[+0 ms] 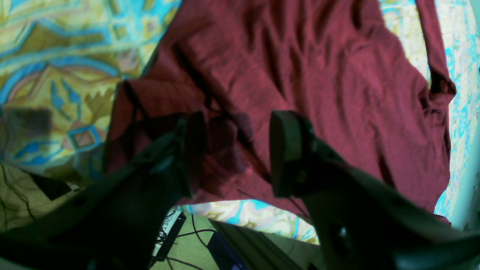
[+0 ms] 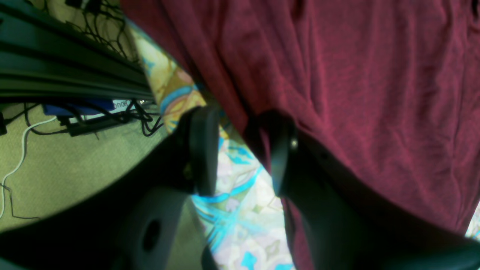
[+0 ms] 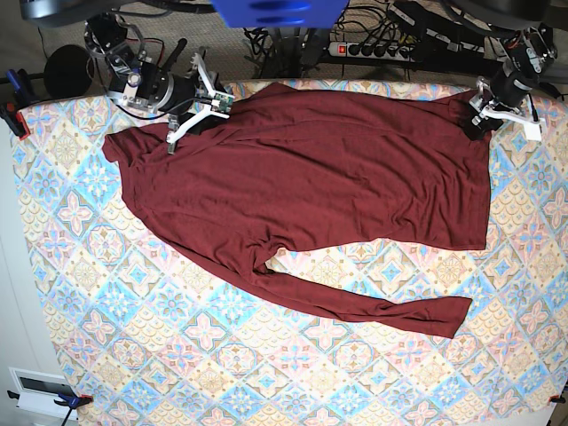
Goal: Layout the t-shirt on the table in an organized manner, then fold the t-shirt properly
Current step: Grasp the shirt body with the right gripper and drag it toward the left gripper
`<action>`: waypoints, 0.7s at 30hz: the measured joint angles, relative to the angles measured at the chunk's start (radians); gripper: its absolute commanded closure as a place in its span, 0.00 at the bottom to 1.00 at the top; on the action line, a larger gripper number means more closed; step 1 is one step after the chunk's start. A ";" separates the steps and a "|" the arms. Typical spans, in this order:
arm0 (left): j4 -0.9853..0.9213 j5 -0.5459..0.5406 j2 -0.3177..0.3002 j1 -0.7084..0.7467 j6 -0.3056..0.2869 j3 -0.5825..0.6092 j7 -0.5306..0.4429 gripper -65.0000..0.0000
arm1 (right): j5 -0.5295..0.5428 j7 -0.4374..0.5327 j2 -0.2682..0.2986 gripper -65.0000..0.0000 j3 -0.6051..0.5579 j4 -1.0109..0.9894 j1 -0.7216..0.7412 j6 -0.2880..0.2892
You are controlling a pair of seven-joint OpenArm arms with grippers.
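Overall, the t-shirt [image 3: 311, 177] lay spread across the table [image 3: 204, 355], long axis side to side. The left gripper [image 1: 234, 153] and right gripper [image 2: 243, 150] stood released at opposite far corners, one trailing sleeve [image 3: 373, 306] nearer neither.

The t-shirt [image 3: 311, 177] is plain dark maroon; the bench [image 3: 222, 373] cloth shows diamond tiles in pastel blue, pink and cream.

Power strip [image 3: 373, 49], perhaps cables [image 2: 112, 116], behind.
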 measured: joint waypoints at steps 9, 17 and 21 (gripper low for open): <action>0.000 -0.004 0.000 -0.002 0.000 0.001 -0.003 0.58 | 0.000 -0.003 0.003 0.67 -0.103 0.000 0.088 0.000; 0.000 -0.004 0.000 -0.002 -0.001 0.001 -0.003 0.58 | 0.001 -0.008 0.003 0.66 -0.173 -0.044 0.175 0.001; 0.000 -0.004 0.000 -0.003 -0.001 0.000 -0.003 0.58 | 0.003 -0.002 0.002 0.66 -0.212 -0.086 0.220 0.000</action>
